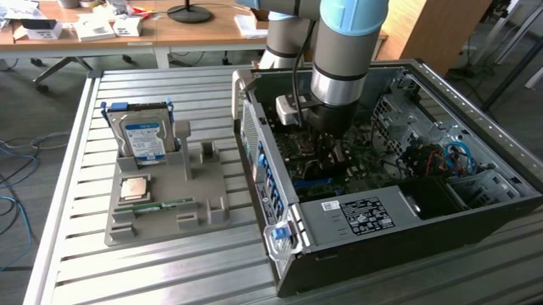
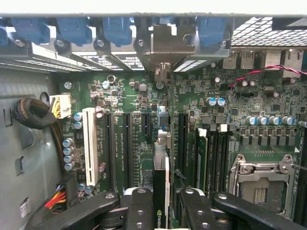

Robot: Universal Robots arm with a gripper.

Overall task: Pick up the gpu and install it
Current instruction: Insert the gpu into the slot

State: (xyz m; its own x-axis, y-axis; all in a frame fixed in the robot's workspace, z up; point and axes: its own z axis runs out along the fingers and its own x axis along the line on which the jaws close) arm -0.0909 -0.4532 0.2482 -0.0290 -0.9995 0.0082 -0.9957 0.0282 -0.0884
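One end effector (image 2: 160, 211) is gripping the gpu (image 2: 161, 158) edge-on, hovering it above the motherboard (image 2: 144, 124) inside the computer case (image 1: 357, 254); installing is underway, calling for precise alignment over a slot.

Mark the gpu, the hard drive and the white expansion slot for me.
gpu (image 2: 160, 191): wrist view, on the card's dark edge between the fingers.
hard drive (image 1: 144, 140): exterior view, on its blue-white label.
white expansion slot (image 2: 89, 143): wrist view, on the slot's middle.
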